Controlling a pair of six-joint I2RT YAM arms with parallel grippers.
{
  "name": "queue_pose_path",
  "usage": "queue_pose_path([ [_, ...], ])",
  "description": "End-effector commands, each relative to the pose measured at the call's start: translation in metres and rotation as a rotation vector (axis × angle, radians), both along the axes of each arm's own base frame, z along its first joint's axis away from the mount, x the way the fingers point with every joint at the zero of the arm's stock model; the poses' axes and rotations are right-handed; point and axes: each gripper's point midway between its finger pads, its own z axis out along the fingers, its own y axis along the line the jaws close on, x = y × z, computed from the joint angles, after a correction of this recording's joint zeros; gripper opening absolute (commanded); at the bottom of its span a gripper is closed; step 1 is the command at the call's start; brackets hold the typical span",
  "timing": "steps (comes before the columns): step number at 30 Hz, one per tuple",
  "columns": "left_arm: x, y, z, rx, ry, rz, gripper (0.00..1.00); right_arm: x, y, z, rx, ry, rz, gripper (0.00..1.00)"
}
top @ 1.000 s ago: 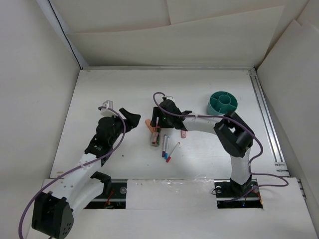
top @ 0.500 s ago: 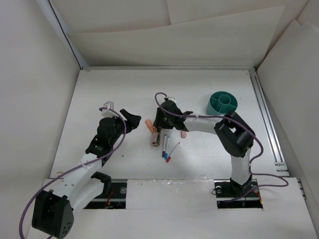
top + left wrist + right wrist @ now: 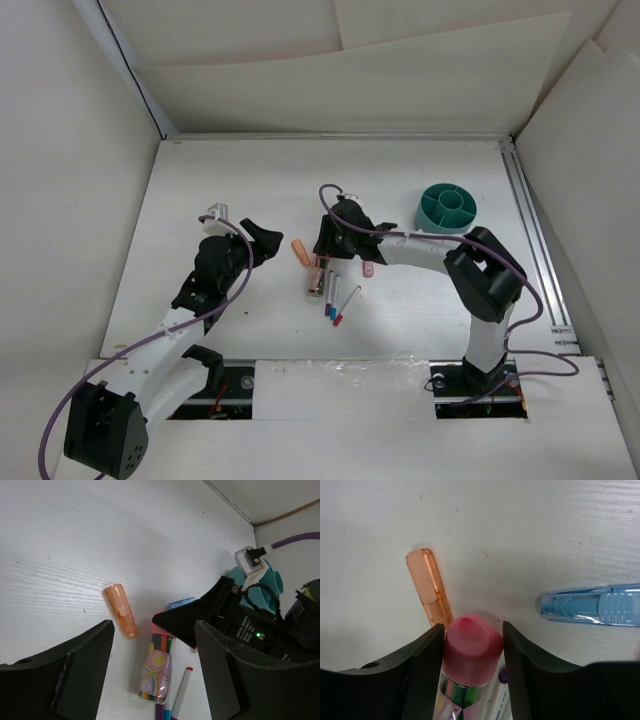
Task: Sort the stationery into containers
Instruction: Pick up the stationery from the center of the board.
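My right gripper (image 3: 473,632) is shut on the pink cap of the pink-capped marker (image 3: 472,650), a rainbow-patterned tube lying on the table (image 3: 318,280). In the top view this gripper (image 3: 323,262) is at the table's middle. An orange marker (image 3: 429,587) lies just to its left and a light blue marker (image 3: 590,605) to its right. A pink marker (image 3: 368,268) lies beside the arm. Thin white pens (image 3: 338,300) lie nearer the front. My left gripper (image 3: 262,240) is open and empty, left of the pile. The teal cup (image 3: 446,208) stands at the back right.
White walls enclose the table on three sides. A metal rail (image 3: 535,240) runs along the right edge. The right arm's forearm (image 3: 420,250) stretches between the cup and the pile. The purple cable (image 3: 330,192) loops above the right wrist.
My right gripper has shifted a little to the right over the pile, and the pink-capped marker has moved slightly with it. The left arm has not moved.
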Motion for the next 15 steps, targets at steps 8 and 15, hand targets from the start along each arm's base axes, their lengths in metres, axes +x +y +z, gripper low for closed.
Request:
queue_pose_path([
  [8,0.004,0.0,0.01,-0.023,-0.046,0.008,0.62,0.008,-0.002,0.085,0.111,-0.156,0.016,0.24],
  [15,0.003,-0.002,0.005,-0.022,-0.036,-0.001,0.62,0.014,-0.012,0.099,0.114,-0.185,0.007,0.21],
])
